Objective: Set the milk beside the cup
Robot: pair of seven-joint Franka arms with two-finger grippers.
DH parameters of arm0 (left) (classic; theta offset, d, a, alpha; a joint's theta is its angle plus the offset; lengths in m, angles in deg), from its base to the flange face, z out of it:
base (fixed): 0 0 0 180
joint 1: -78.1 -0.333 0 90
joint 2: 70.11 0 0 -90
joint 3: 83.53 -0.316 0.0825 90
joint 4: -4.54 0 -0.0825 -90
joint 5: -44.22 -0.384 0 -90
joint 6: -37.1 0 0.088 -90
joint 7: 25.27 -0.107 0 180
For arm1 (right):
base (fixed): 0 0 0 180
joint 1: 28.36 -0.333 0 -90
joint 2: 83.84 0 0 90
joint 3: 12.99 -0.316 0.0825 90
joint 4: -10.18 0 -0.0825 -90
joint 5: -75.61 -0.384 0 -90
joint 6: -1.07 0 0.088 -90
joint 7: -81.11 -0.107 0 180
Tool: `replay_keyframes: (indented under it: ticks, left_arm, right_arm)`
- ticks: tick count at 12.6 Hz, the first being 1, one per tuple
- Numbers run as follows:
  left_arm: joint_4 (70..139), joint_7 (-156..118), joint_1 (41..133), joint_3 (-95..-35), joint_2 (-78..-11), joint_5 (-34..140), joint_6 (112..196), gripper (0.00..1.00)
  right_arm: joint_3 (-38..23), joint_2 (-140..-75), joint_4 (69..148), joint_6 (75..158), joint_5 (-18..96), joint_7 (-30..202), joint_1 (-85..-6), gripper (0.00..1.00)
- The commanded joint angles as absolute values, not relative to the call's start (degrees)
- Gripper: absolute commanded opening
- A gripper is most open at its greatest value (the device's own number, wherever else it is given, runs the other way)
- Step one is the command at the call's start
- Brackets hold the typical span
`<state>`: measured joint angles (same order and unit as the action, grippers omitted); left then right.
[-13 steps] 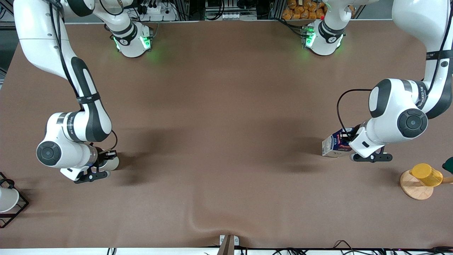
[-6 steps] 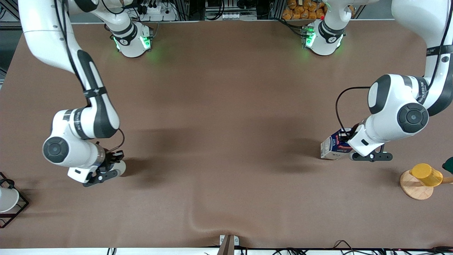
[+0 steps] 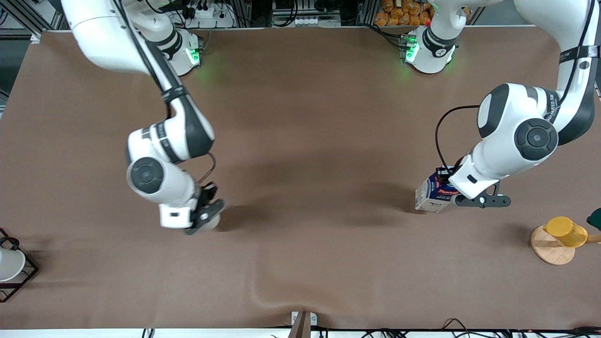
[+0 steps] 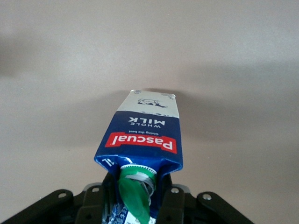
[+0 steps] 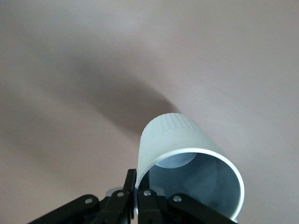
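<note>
My left gripper [image 3: 450, 190] is shut on the gable top of the milk [image 3: 433, 195], a dark blue carton with a red band and white sides, near the left arm's end of the table. In the left wrist view the milk [image 4: 142, 135] tilts away from the gripper [image 4: 138, 201], whose fingers [image 4: 174, 203] flank its green cap. I cannot tell whether its base touches the table. My right gripper [image 3: 205, 217] is shut on the rim of the light grey cup [image 3: 213, 222], well above the table. In the right wrist view the gripper [image 5: 139, 189] pinches the cup's [image 5: 180, 140] wall, and the handle is hidden.
A yellow cup [image 3: 566, 231] lies on a wooden disc [image 3: 549, 249] at the left arm's end, beside a dark green thing [image 3: 595, 218] at the edge. A white cup in a black wire rack [image 3: 21, 277] stands at the right arm's end. The cloth has a ripple [image 3: 263, 293] near the front edge.
My right gripper has carried the cup a long way toward the middle of the table. My left gripper has shifted the milk slightly toward the middle.
</note>
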<state>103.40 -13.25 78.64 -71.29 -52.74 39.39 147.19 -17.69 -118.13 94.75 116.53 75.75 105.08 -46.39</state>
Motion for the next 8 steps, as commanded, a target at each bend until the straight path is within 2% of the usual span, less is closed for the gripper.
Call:
replay_keyframes:
  ticks: [1,3,8]
  left_arm:
    - [102.3,-10.9,78.4,-69.8,-53.4,38.3,145.1,0.23]
    - [102.3,-10.8,78.4,-69.7,-53.6,38.3,145.1,0.23]
    - [98.8,-10.9,78.5,-69.1,-53.8,38.4,142.0,0.21]
  right_arm:
    - [-19.5,-119.6,93.8,117.1,75.4,106.3,-50.1,0.00]
    - [-19.4,-120.8,93.6,121.2,75.4,103.4,-54.3,0.00]
    - [-19.4,-122.5,93.6,121.7,75.5,81.7,-62.0,0.00]
